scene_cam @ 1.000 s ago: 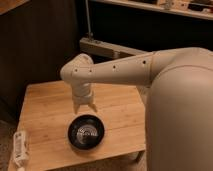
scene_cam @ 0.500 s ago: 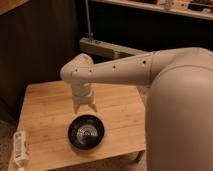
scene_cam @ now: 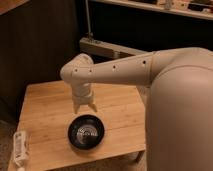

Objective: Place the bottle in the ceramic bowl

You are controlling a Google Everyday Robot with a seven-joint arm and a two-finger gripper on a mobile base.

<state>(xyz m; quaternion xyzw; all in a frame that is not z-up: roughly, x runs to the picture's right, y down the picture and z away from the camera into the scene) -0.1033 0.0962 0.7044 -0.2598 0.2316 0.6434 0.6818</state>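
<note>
The black glossy ceramic bowl [scene_cam: 86, 132] sits on the wooden table [scene_cam: 45, 107] near its front edge, empty. The bottle [scene_cam: 19, 147] lies on its side at the table's front left corner, pale label showing, well left of the bowl. My gripper [scene_cam: 85, 108] points down just behind the bowl, well above the table, with nothing between its fingers. It is far from the bottle.
My white arm [scene_cam: 150, 70] reaches in from the right and its large body covers the table's right side. A dark wall and a grey shelf bar [scene_cam: 107, 48] stand behind the table. The floor shows at the lower left.
</note>
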